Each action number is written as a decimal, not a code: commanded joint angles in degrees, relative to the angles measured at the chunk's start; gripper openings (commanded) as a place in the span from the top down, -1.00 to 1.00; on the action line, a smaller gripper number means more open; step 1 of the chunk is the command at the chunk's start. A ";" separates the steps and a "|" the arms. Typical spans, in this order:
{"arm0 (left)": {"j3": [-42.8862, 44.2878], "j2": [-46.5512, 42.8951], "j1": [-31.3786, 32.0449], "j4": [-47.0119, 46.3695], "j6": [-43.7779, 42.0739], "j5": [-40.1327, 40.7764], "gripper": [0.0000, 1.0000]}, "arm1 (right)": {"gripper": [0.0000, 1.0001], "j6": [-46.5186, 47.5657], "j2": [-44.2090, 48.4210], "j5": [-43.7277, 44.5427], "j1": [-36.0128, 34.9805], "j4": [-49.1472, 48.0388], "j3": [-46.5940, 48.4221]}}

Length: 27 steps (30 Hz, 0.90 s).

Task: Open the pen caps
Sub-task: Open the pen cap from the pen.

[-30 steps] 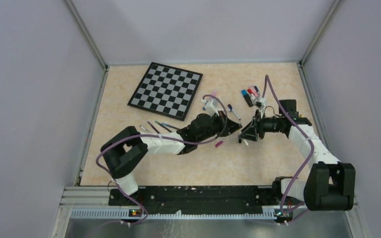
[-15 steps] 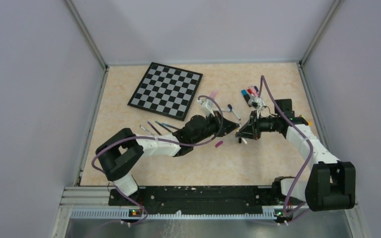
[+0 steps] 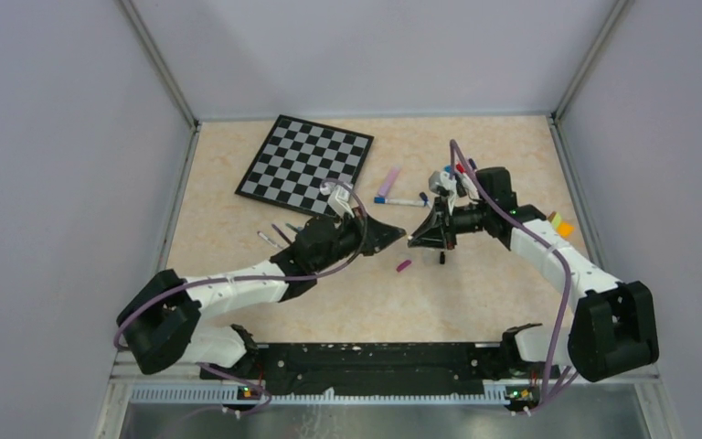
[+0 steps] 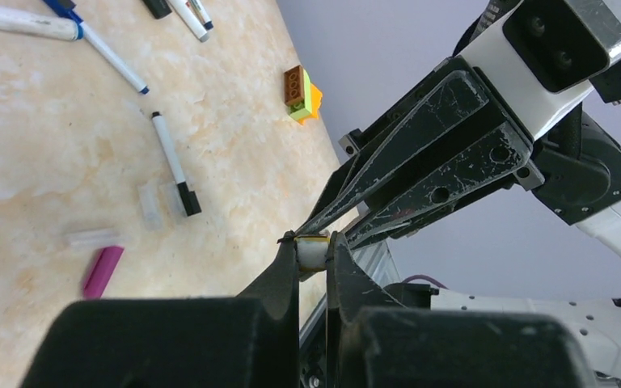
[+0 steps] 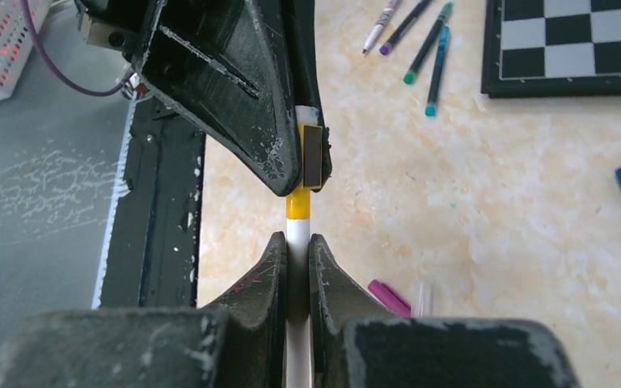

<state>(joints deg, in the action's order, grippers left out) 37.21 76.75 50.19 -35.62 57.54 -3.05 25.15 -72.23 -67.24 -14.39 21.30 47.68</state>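
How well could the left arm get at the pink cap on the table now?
Probably not yet: the left gripper is shut on a pen that the right gripper also clamps. The pink cap lies uncovered nearby, so only that grip blocks it.

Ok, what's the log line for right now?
left pincer: shut on yellow cap | right pincer: shut on pen | cap: on pen

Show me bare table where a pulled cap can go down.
Bare: the near strip of table between the pink cap and the arm bases; also the far edge right of the chessboard. Crowded: the pens beyond the right hand.
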 commanded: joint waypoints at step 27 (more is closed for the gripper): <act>-15.52 -49.95 -17.27 43.21 -14.38 19.12 1.00 | 1.00 -4.94 -22.77 36.23 -21.87 -0.90 21.70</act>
<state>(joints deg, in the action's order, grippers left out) 22.55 30.83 33.12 -4.99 46.54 15.29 22.87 -89.06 -37.47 -31.92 23.94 62.30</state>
